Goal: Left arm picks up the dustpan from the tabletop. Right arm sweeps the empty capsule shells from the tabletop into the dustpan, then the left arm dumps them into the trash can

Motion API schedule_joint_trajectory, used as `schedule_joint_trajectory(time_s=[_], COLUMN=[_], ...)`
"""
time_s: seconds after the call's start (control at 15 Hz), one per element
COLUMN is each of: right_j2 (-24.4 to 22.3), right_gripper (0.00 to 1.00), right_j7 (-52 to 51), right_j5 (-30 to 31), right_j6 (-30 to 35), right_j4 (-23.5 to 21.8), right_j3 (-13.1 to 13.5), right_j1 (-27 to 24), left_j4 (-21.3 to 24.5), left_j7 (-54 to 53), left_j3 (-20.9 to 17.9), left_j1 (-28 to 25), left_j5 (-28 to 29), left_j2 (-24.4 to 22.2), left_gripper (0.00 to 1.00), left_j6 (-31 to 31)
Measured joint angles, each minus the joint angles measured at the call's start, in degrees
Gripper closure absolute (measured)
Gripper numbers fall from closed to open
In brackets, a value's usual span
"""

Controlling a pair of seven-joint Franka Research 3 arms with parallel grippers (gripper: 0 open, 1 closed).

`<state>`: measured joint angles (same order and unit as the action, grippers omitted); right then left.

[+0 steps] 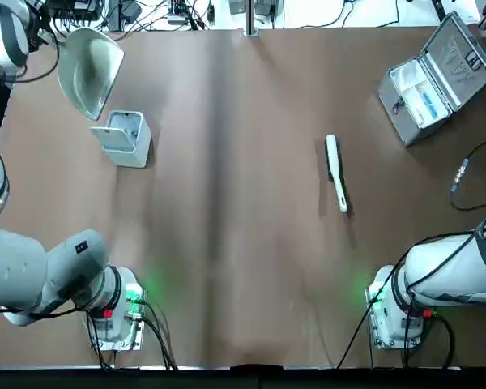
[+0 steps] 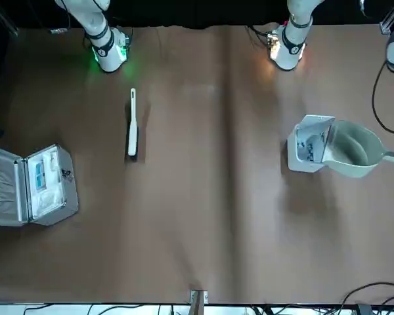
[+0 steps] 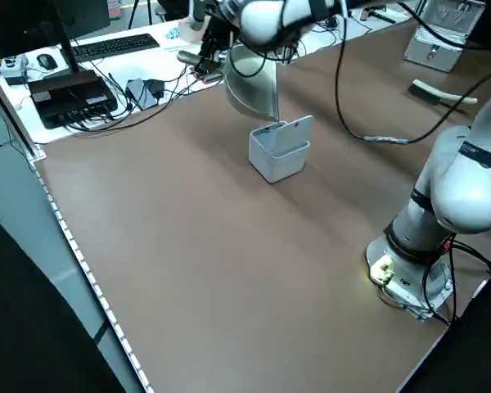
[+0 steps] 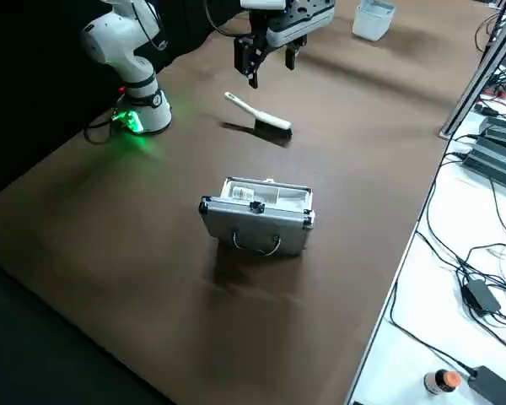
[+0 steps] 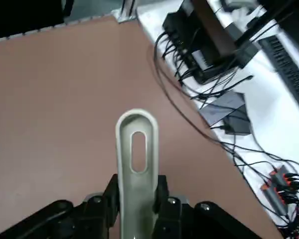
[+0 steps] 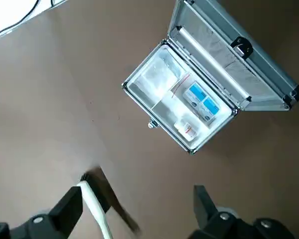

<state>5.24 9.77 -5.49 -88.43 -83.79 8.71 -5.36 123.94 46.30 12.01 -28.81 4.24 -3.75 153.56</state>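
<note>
the right gripper (image 6: 134, 219) is seen raised above the tabletop (image 1: 243, 267) with its fingers spread wide and nothing between them; the slim white brush (image 1: 336, 172) lies flat just beneath it, not held. farther toward the right far corner a silver metal case (image 1: 437, 77) stands open. across the table, near the far left edge, the trash can (image 1: 123, 138) sits with its lid tipped up, and the dustpan (image 1: 89, 69) is held tilted just above and beside it, mouth toward the bin. the left gripper (image 5: 134, 199) is clamped on the dustpan's thin handle. no capsule shells can be made out on the tabletop, and whether any lie in the pan or bin cannot be told. the dumping step is judged to be in hand or just done. next, the pan would need to be brought level and lowered onto the table.
</note>
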Motion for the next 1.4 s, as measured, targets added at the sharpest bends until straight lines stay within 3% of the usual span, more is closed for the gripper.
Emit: schedule_joint_trajectory(time_s=[0.07, 0.4, 0.87, 1.13, 1.4], right_j2=[0.0, 0.0, 0.0, 0.6, 1.6], right_gripper=[0.02, 0.02, 0.02, 0.02, 0.02], right_j7=[0.0, 0.0, 0.0, -0.1, -0.1], right_j5=[0.0, -0.1, -0.4, -0.9, -0.9], right_j6=[0.1, 0.1, -0.4, -0.2, -0.1], right_j4=[0.0, 0.0, 0.6, 0.6, 0.6], right_j3=[-0.1, -0.3, -0.3, -0.9, -1.1], right_j1=[0.0, 0.0, 0.0, 1.5, 3.5], left_j4=[-5.9, -19.1, -34.4, -41.2, -45.0], left_j7=[0.0, 0.0, 3.4, 10.9, 19.5], left_j3=[-4.5, -15.9, -19.6, -21.6, -22.2], left_j1=[3.8, 13.4, 18.7, 20.7, 21.8], left_j5=[0.0, 0.0, 0.0, 0.0, 0.0], left_j2=[3.7, 14.3, 29.2, 36.6, 42.0], left_gripper=[0.67, 0.67, 0.67, 0.67, 0.67], left_j6=[-5.6, -14.3, -25.6, -27.4, -27.6])
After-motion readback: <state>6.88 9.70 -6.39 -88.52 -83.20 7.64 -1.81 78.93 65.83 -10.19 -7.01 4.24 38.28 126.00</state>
